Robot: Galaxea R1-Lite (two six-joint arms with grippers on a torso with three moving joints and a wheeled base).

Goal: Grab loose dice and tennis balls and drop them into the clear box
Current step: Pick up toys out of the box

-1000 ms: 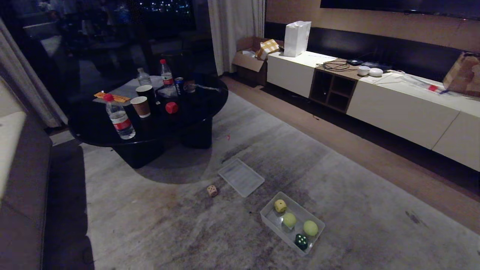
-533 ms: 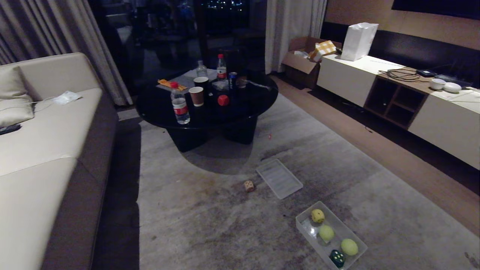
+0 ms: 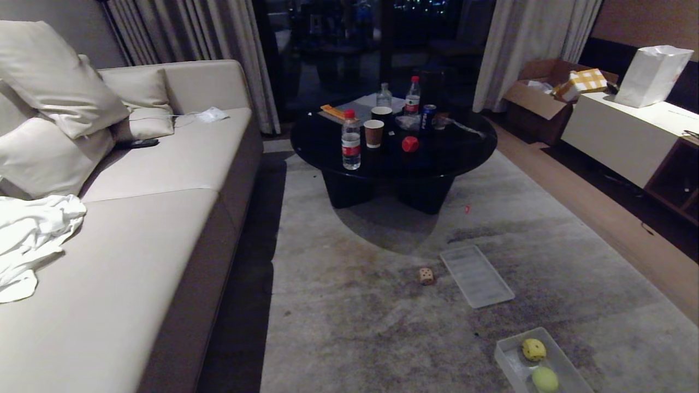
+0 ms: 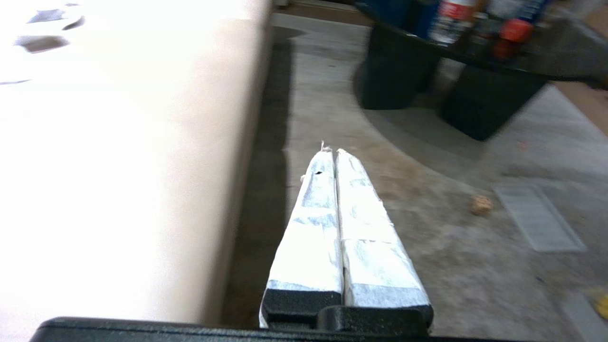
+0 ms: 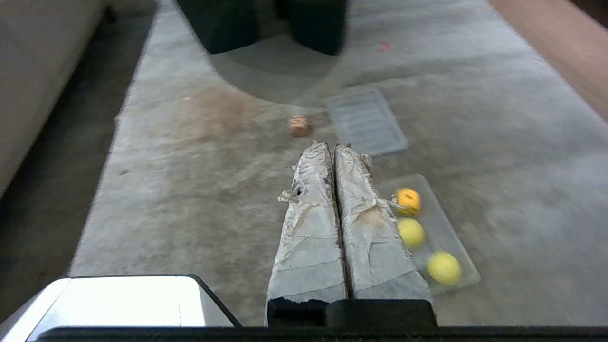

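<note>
A beige die [image 3: 426,275] lies loose on the rug beside a flat ribbed lid [image 3: 477,275]. The clear box [image 3: 508,363] sits at the head view's bottom right corner, cut off by the edge, holding a yellow die [image 3: 533,349] and a tennis ball [image 3: 544,378]. A red die [image 3: 409,144] rests on the black round table [image 3: 469,158]. Neither arm shows in the head view. My right gripper [image 5: 332,145] hangs shut and empty above the rug, with the beige die [image 5: 299,125] beyond it and the clear box [image 5: 441,228] with two tennis balls [image 5: 411,232] beside it. My left gripper [image 4: 335,151] is shut and empty near the sofa.
A long beige sofa [image 3: 164,218] with cushions and a white cloth fills the left side. Bottles, cups and a can stand on the black table. A white cabinet [image 3: 617,131], a cardboard box and a paper bag stand at the far right.
The whole view has swung left: the sofa has come in, and the table, lid, beige die and clear box have slid right. Nothing on the rug has moved itself.
</note>
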